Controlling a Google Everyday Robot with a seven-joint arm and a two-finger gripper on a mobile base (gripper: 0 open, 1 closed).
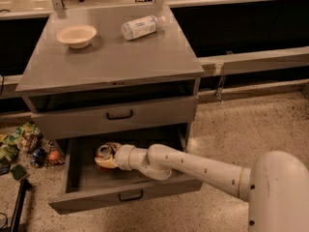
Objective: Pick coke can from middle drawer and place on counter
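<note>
I'm at the grab step here. The gripper (107,157) is down inside the middle drawer (159,190), toward its left-back part, right up against the coke can (104,151). It has clamped on the can, but I wouldn't call the pick done yet.

The can is just off the drawer floor, nothing else in there with it as far as I can see. What shows is mostly the silver top facing up at the camera. The red body is almost all hidden behind the gripper, so I can't say if it's dead straight or leaning a bit.

My read on the next move: keep lifting straight up until the can clears the drawer's low walls and pull back out past the drawer's front. After that it goes up to the counter (116,62), well above the drawer. There's a bowl (76,35) and a plastic bottle (140,27) lying up there, so I'd aim for the bare front part directly over the drawer.
</note>
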